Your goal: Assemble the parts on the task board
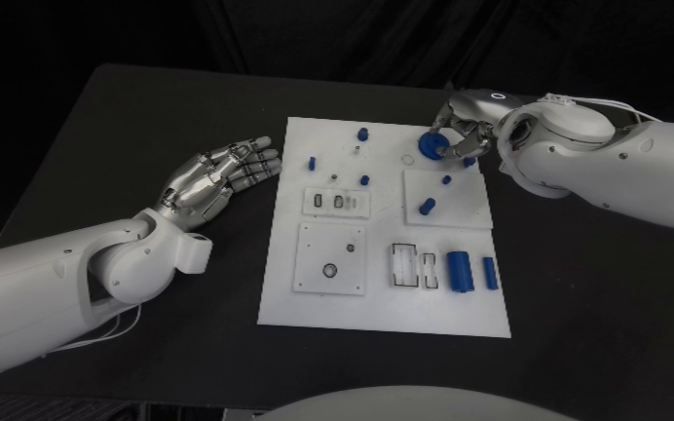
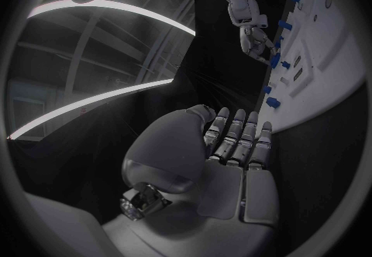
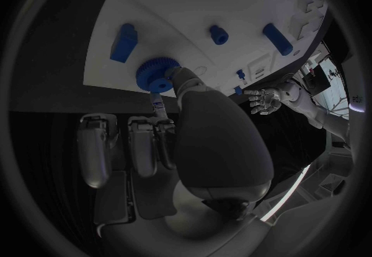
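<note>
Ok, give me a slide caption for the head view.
Right hand pinches a blue gear at the task board's far edge; left hand rests open beside it.

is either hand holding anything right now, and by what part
The right hand pinches a blue gear at its toothed rim, at the task board's far edge. The left hand holds nothing.

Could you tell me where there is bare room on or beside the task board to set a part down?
The near strip of the task board, below the inset plate and the two blue cylinders, is bare. So is the black table around the left robot hand. It is crowded at the far corner, where the right robot hand holds the blue gear.
</note>
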You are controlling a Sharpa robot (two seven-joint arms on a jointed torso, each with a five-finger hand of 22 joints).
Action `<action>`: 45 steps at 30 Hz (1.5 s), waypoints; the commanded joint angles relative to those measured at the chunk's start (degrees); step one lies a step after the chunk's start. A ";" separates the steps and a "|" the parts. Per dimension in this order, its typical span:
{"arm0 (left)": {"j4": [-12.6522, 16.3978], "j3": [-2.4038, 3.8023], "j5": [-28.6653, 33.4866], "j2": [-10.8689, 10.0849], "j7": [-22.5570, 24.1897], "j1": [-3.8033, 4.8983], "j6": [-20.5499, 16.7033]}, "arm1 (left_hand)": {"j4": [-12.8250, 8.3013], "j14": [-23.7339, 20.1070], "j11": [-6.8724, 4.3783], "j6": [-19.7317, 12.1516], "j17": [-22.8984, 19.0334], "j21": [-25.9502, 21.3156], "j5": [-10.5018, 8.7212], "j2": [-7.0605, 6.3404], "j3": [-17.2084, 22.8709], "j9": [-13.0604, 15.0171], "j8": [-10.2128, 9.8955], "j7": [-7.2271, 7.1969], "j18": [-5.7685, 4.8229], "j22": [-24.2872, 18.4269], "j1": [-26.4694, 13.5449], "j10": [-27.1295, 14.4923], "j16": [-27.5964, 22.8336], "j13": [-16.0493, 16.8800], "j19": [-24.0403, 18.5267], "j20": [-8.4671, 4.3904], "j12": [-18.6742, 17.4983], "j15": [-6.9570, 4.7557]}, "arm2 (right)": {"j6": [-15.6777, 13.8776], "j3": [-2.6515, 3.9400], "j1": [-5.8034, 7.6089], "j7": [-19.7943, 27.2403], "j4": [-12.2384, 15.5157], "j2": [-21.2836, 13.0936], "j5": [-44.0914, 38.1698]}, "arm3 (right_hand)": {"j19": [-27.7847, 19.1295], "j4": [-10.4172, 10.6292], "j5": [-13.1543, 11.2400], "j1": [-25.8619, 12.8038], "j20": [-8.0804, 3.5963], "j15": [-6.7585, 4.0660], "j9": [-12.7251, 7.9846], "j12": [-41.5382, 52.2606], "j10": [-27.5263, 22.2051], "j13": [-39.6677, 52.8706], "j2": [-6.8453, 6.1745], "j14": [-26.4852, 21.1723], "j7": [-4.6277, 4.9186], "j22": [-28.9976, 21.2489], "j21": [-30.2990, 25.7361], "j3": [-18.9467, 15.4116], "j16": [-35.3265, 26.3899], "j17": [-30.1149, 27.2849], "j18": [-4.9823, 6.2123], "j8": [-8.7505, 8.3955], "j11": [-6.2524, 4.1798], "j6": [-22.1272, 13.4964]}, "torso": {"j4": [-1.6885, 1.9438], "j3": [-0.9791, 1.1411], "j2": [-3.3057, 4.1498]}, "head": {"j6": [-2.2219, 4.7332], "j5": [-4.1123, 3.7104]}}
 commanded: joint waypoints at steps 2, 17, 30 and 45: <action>0.18 0.03 -0.16 -0.19 5.94 -0.10 0.95 | 0.00 -0.02 0.06 -0.28 -0.03 -0.29 0.17 -0.12 0.26 -0.01 0.11 1.40 -0.36 -0.05 -0.63 0.31 0.02 0.03 -0.31 0.00 0.09 -0.09 | -2.28 -0.06 0.04 0.56 1.64 -0.51 -0.44 | 3.65 -0.15 0.47 -1.31 -0.36 -0.44 14.85 0.16 5.96 15.06 0.30 5.97 -2.01 13.93 0.27 0.13 0.14 15.09 -0.48 5.51 -0.55 1.78 | 0.02 -0.03 0.03 | 0.28 0.07; 0.18 0.03 -0.16 -0.13 5.84 -0.11 0.90 | 0.00 0.07 0.07 -0.24 -0.01 -0.25 0.13 -0.14 0.36 -0.01 0.12 1.42 -0.36 -0.04 -0.67 0.29 0.21 0.02 -0.22 0.00 0.08 -0.09 | -3.17 0.09 2.21 1.06 6.26 1.78 -0.44 | 3.98 0.24 -1.74 -2.82 -0.68 -0.76 17.13 0.16 5.96 15.06 0.27 5.97 -2.32 14.09 0.65 0.26 0.14 15.09 -0.60 6.56 -0.86 0.66 | 0.03 -0.04 0.02 | 0.56 0.22; 0.04 0.03 -0.16 0.25 5.61 -0.11 1.12 | 0.00 0.07 0.07 -0.24 -0.01 -0.25 0.13 -0.14 0.36 -0.01 0.12 1.42 -0.36 -0.04 -0.67 0.29 0.21 0.02 -0.22 0.00 0.08 -0.09 | -3.34 0.18 2.33 2.27 3.54 6.80 -0.44 | 3.90 0.20 -3.69 -3.03 -0.74 -0.77 17.91 0.16 5.96 15.06 0.36 5.97 -2.24 14.04 0.53 0.45 0.14 15.09 -0.56 6.59 -0.82 -0.20 | 0.11 -0.06 0.07 | 0.30 -0.23; -0.01 0.03 -0.16 0.49 5.48 -0.11 1.20 | 0.00 0.03 0.07 -0.26 -0.02 -0.29 0.09 -0.16 0.44 -0.01 0.12 1.42 -0.36 -0.06 -0.71 0.28 0.18 0.02 -0.28 0.00 0.07 -0.09 | -3.00 0.20 2.19 3.23 1.51 10.33 -0.44 | 3.10 0.16 -4.87 -3.12 -0.65 -0.61 18.16 0.16 5.96 15.06 0.38 5.97 -1.96 13.63 -0.43 0.66 0.14 15.09 -0.26 6.18 -0.60 -1.12 | 0.00 -0.01 0.09 | 0.22 -0.38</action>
